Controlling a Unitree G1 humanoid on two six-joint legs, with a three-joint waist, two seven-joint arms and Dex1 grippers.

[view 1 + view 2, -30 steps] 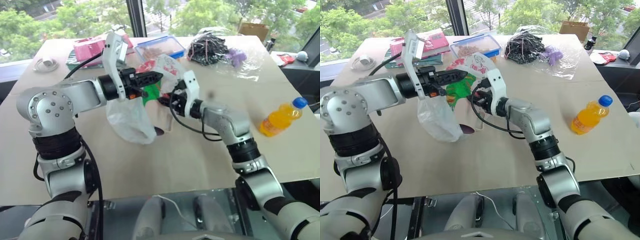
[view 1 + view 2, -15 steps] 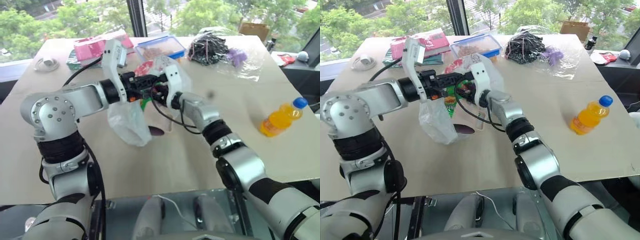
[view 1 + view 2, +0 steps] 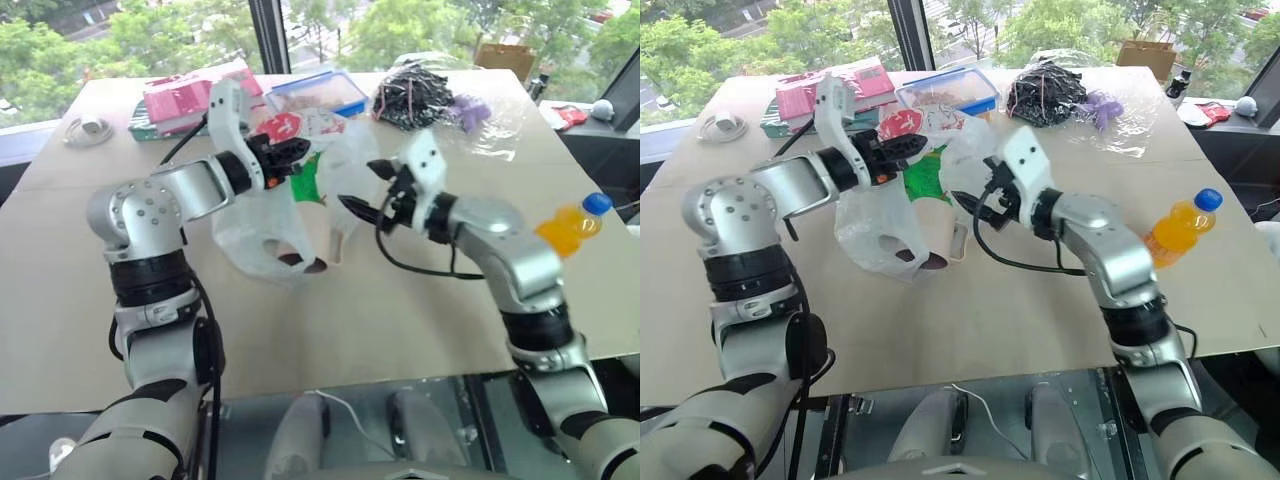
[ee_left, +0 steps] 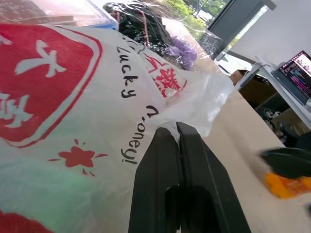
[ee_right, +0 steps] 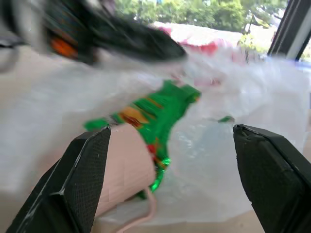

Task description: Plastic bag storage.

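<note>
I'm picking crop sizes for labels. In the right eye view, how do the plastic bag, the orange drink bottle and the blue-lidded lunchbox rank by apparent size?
1. The plastic bag, clearly the largest.
2. The blue-lidded lunchbox.
3. The orange drink bottle.
The lunchbox is farther from the camera and partly hidden by the bag, so its lead over the bottle is uncertain.

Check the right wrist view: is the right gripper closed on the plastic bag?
No. The right gripper is wide open, with the plastic bag beyond its fingers, not between them.
</note>
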